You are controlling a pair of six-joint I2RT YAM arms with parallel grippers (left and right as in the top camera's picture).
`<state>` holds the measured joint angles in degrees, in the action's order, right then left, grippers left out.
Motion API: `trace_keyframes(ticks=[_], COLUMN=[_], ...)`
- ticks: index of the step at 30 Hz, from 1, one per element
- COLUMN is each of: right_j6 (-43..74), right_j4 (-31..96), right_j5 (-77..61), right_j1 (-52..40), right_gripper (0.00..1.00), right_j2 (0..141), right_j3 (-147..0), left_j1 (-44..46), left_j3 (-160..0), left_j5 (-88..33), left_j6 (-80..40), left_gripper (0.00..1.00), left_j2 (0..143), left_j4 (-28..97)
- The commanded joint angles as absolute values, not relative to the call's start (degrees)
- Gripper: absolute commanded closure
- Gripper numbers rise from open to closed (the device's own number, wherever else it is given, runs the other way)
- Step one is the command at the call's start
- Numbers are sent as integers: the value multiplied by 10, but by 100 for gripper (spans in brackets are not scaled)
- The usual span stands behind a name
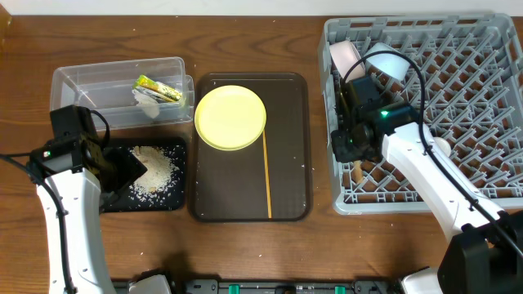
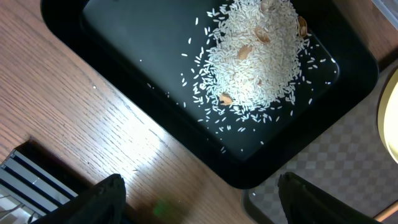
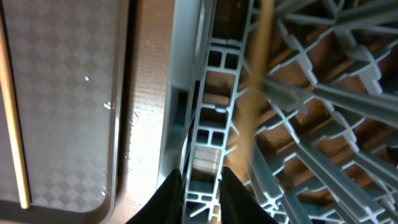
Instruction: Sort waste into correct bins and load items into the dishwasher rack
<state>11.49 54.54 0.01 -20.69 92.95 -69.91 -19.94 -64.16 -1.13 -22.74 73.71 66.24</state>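
The grey dishwasher rack (image 1: 458, 106) fills the right side, with a white bowl (image 1: 391, 61) and a pale cup (image 1: 345, 55) at its far left corner. My right gripper (image 1: 353, 149) hovers over the rack's left wall (image 3: 214, 124), its jaws slightly open with nothing between them. A blurred chopstick (image 3: 252, 106) lies in the rack just beside its fingers. A second chopstick (image 1: 267, 175) and the yellow plate (image 1: 230, 117) rest on the brown tray. My left gripper (image 2: 202, 208) stands wide open over the table at the near corner of the black tray (image 2: 143, 56), which holds rice (image 2: 258, 56).
The clear tub (image 1: 90, 82) at the back left holds the green-and-orange wrapper (image 1: 159, 88) and a white scrap (image 1: 149, 102). The brown serving tray (image 1: 286, 98) lies between the black tray (image 1: 167, 200) and the rack, with only narrow strips of table between them.
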Motion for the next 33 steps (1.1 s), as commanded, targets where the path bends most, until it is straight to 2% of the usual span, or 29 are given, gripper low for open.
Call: trace_keyframes(ticks=[1,8,15,22,33], right_j6=[113,112,111,180,293], right_j4=[544,538,465,450,424], right_j5=[-1,-27,-150,-86,-75], right_j1=[-203,-206,-262,-365,-447], right_gripper=[78,76,73,61,57], right_j2=[930,921,921,959,1112], right_j3=[-708,-755,-764,-763,-763], left_j1=[-202,-202,-202,-202,-202], left_j3=[-642,-642,-642,-642,-642], left_j5=[-10,-10,-10,-10,-10], left_j6=[-235,-235,-235,-235,-235], left_gripper=[19,19,18,19,19], left_j2=[733,733,733,733,733], left_j4=[666,666,666,666,666])
